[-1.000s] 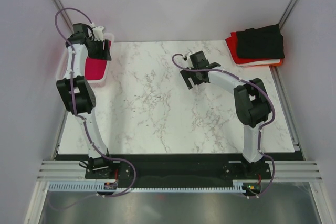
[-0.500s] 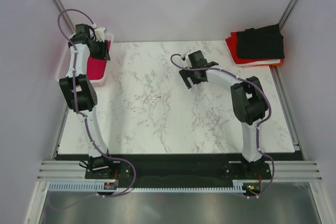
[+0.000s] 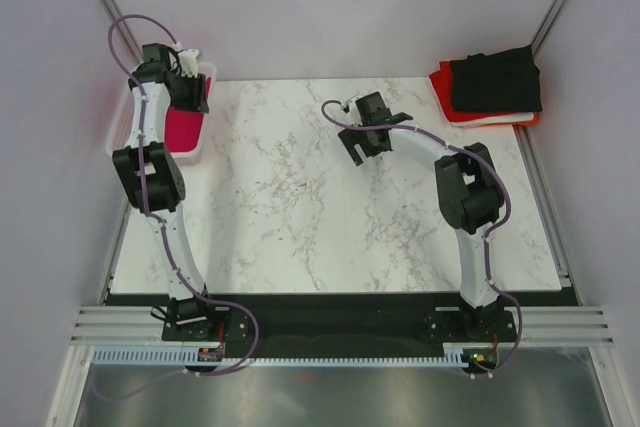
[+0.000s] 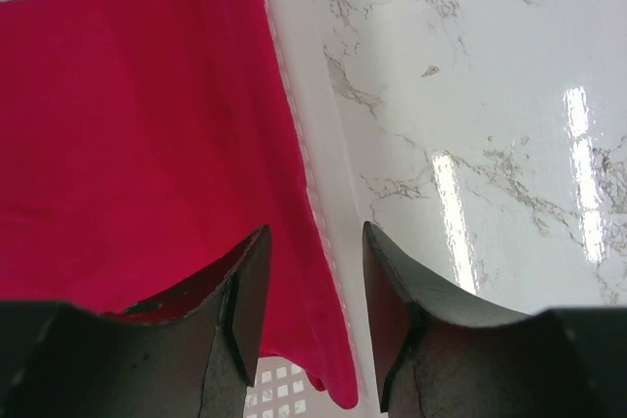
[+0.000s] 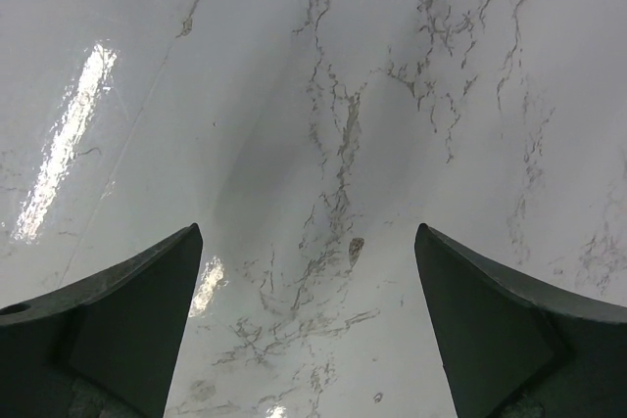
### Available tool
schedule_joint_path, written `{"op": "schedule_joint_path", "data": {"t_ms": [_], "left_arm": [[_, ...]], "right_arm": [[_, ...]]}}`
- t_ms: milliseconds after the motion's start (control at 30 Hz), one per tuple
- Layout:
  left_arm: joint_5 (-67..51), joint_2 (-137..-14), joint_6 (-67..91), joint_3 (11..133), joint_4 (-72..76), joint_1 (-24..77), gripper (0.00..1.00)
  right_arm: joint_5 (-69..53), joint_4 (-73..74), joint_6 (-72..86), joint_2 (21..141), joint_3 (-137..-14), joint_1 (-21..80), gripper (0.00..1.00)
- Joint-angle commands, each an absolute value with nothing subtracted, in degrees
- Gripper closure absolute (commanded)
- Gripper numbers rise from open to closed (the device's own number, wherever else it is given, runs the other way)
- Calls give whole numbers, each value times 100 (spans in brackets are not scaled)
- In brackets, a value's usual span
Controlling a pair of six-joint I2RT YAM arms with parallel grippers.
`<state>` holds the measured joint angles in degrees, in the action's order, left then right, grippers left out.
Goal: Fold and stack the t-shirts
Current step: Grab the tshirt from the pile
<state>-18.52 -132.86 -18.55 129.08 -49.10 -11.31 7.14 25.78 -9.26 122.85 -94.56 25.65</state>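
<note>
A crimson-pink t-shirt (image 3: 182, 129) lies crumpled in the white mesh basket (image 3: 209, 73) at the table's far left. My left gripper (image 3: 190, 97) hovers over it. In the left wrist view the left gripper (image 4: 315, 232) is open at about half width. The t-shirt's (image 4: 127, 124) edge and the basket rim (image 4: 315, 178) lie under the gap between its jaws. Three folded t-shirts are stacked at the far right: black (image 3: 495, 80) on top, orange-red (image 3: 443, 92) below, and a white sliver (image 3: 500, 122). My right gripper (image 3: 365, 145) hangs wide open over bare marble (image 5: 308, 232).
The marble table (image 3: 300, 207) runs between the two arms. The basket overhangs the table's left edge beside the left wall. The folded stack sits in the back right corner by the frame post.
The left gripper's jaws have narrowed over the shirt's edge. The right gripper has shifted slightly left and farther away, still wide open.
</note>
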Motion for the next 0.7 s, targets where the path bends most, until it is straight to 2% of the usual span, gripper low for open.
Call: {"op": "schedule_joint_path", "data": {"t_ms": [0, 267, 500, 667], "left_arm": [[-1732, -13043, -1898, 13236, -4614, -1257, 50], [-1424, -13244, -1969, 13315, -4579, -1485, 36], [-1556, -13754, -1986, 13113, -4728, -1670, 35], [-1521, -14115, -1995, 13122, -4746, -1767, 28]], "right_arm": [[545, 2663, -1002, 12384, -9650, 2575, 2], [431, 2707, -993, 12428, -9615, 2575, 2], [466, 2768, -1107, 12419, -9598, 2566, 2], [483, 2804, -1134, 12428, -9615, 2575, 2]]}}
